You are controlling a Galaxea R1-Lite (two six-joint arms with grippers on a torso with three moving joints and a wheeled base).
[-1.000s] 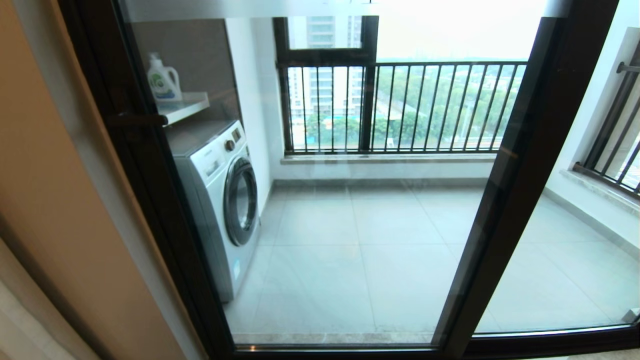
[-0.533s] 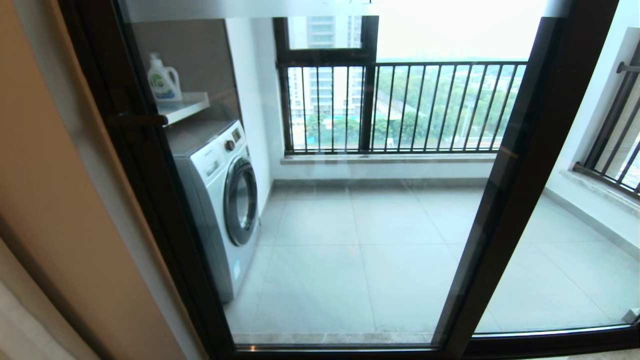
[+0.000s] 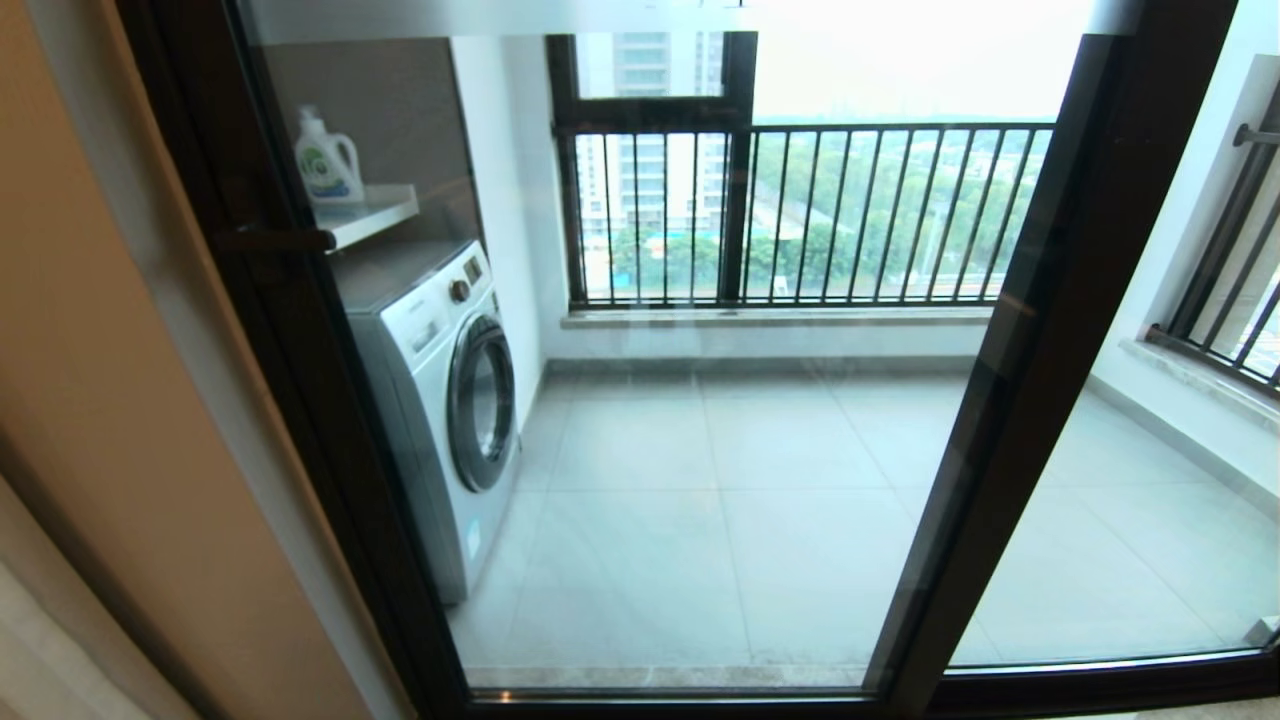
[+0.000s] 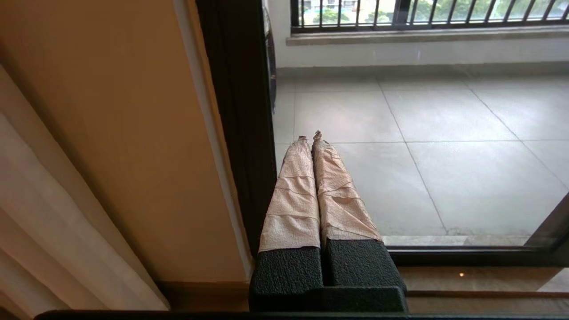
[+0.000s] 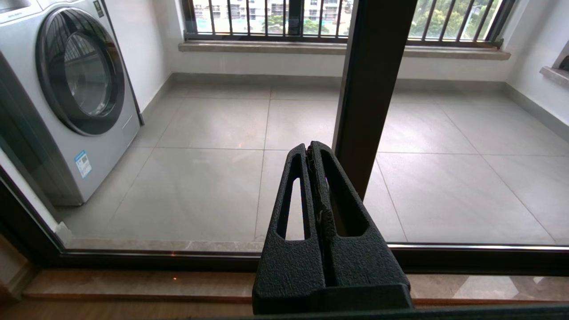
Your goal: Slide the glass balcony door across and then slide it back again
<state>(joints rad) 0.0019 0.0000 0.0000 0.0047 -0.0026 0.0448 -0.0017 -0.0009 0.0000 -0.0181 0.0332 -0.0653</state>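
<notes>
The glass balcony door (image 3: 700, 400) fills most of the head view, its dark left stile (image 3: 300, 350) hard against the tan wall (image 3: 110, 400) and its right stile (image 3: 1030, 350) slanting down to the bottom rail. A slim dark pull handle (image 3: 275, 239) juts from the left stile. Top and bottom of the frame are cut off by the picture's edges, so its full height is not visible. To the right, a second dark-framed panel (image 3: 1150, 520) overlaps behind it, only partly in view. Through the glass stand a white washing machine (image 3: 440, 400), a detergent bottle (image 3: 326, 158) on a shelf (image 3: 370, 212) above it, grey floor tiles (image 3: 720, 500) and the black barred railing (image 3: 830, 210). Neither arm appears in the head view. In the left wrist view the left hand (image 4: 310, 135) has its tape-wrapped fingers (image 4: 293, 186) pressed together, holding nothing, pointing at the glass just beside the left stile; whether the tips touch the glass is hard to judge. In the right wrist view the right hand (image 5: 310, 149) is likewise pressed together and empty, low near the bottom rail (image 5: 178, 258), just beside the vertical stile (image 5: 369, 80). A pale curtain (image 4: 53, 231) is partly cut off at the edge of the left wrist view.
</notes>
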